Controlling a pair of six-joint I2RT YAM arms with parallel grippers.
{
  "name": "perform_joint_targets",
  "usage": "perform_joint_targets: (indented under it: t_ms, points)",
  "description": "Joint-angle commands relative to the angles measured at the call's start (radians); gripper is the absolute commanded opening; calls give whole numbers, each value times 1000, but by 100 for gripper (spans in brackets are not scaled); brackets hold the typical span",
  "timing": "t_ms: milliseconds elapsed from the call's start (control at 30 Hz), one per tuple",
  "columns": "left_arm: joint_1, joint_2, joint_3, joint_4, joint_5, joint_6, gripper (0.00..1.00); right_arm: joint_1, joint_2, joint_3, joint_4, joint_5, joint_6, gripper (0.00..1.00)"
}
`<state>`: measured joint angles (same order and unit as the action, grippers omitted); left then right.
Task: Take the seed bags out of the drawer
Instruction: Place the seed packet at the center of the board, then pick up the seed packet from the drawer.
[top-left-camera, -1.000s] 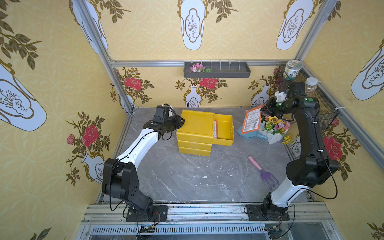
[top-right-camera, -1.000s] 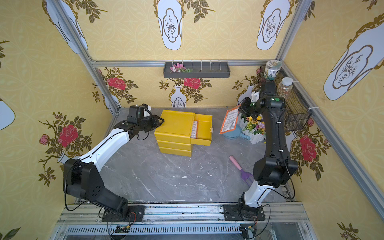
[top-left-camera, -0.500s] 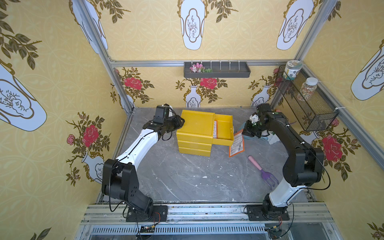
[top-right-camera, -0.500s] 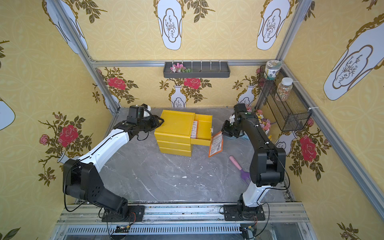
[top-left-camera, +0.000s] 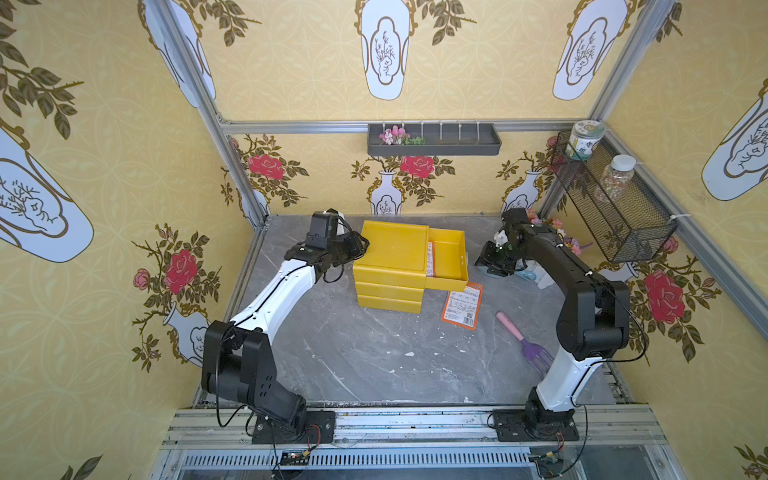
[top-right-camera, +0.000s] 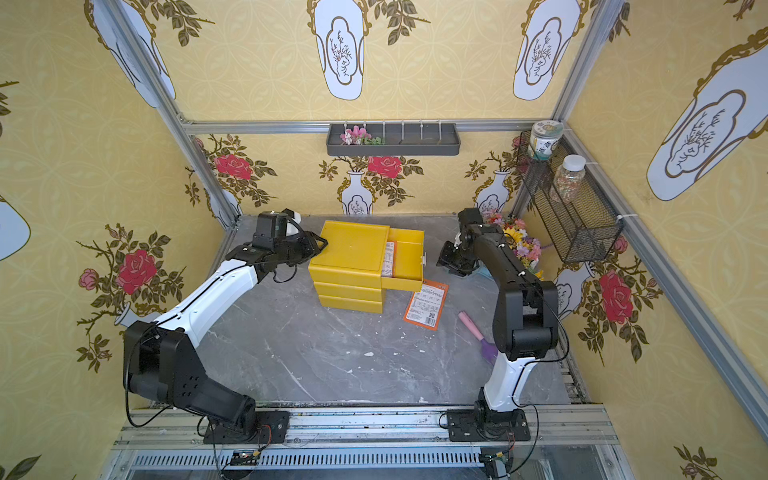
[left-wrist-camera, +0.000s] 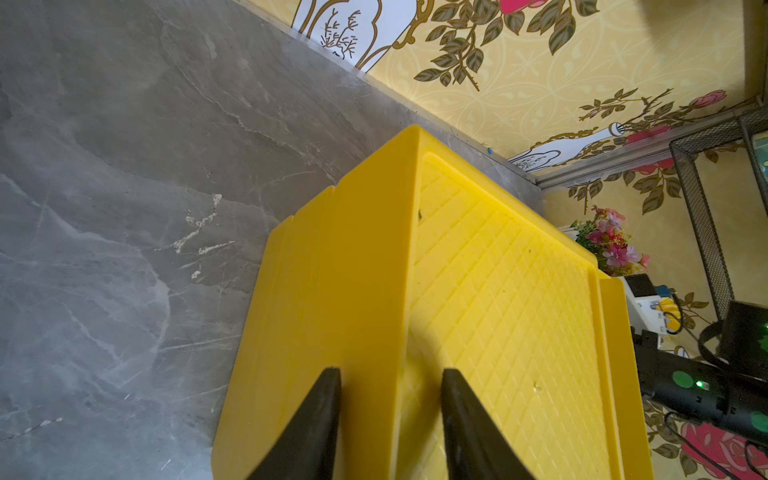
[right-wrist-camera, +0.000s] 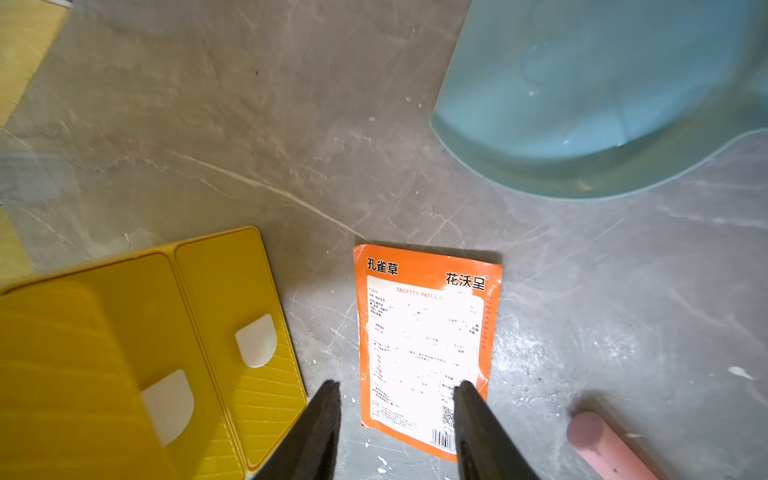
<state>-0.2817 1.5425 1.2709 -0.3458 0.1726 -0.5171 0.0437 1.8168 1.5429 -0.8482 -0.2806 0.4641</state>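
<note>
The drawer (top-left-camera: 448, 257) (top-right-camera: 409, 255) is the top one of a yellow chest (top-left-camera: 392, 249) and stands pulled out to the right. One of the seed bags (top-left-camera: 429, 259) (top-right-camera: 388, 259) lies inside it against the chest. Another seed bag (top-left-camera: 462, 305) (top-right-camera: 428, 303) (right-wrist-camera: 424, 345) lies flat on the table just in front of the drawer, its orange-edged white label up. My right gripper (top-left-camera: 484, 262) (top-right-camera: 446, 259) (right-wrist-camera: 397, 384) hangs open and empty above that bag. My left gripper (top-left-camera: 360, 245) (left-wrist-camera: 390, 374) is open at the chest's left edge.
A pink-handled purple fork (top-left-camera: 523, 336) lies right of the loose bag. A pale blue container (right-wrist-camera: 602, 104) and a flower bunch (top-right-camera: 519, 245) sit at the back right. A wire basket (top-left-camera: 615, 208) with jars hangs on the right wall. A grey shelf (top-left-camera: 432, 141) hangs on the back wall.
My right arm swung from the back right down toward the drawer with a seed bag, then opened; the bag now lies flat on the table. The left arm has not moved.
</note>
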Motion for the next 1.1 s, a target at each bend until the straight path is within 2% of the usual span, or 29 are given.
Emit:
perform_joint_targets:
  t_ms: [0,133,200,433,633,1067]
  points:
    - [-2,5,-13,-124,2,7,44,2,-24,62,-60,63,-17,49]
    - [-2,5,-18,-124,1,11,44,33,-60,161,-75,56,0,49]
    - [-2,2,-20,-124,2,11,44,81,-64,234,-89,62,-3,49]
    - [-3,-10,-32,-124,1,8,44,270,47,491,-210,102,-3,46]
    - [-24,-38,-72,-125,-14,5,44,347,97,497,-225,142,42,38]
    - [-39,-73,-116,-120,-11,-15,44,379,178,480,-234,150,77,32]
